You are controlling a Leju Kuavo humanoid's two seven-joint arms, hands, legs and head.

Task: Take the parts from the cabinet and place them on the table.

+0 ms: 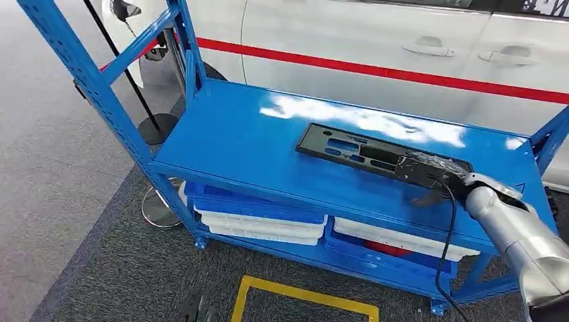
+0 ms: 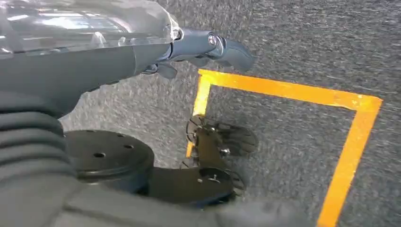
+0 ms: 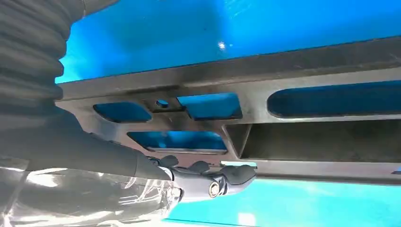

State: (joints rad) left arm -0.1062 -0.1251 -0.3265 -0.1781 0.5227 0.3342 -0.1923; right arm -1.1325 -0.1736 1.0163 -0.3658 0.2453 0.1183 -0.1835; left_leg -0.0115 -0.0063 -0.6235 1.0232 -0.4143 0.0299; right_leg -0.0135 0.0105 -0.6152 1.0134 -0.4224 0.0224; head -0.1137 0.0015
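No text, label, brand, number or sign can be read anywhere.

A long black plastic panel (image 1: 362,153) with several rectangular cut-outs lies flat on the blue rack's top shelf (image 1: 241,134), right of the frame's centre in the head view. It runs aslant from the centre toward the right, and its right end is covered by the right hand (image 1: 436,178).
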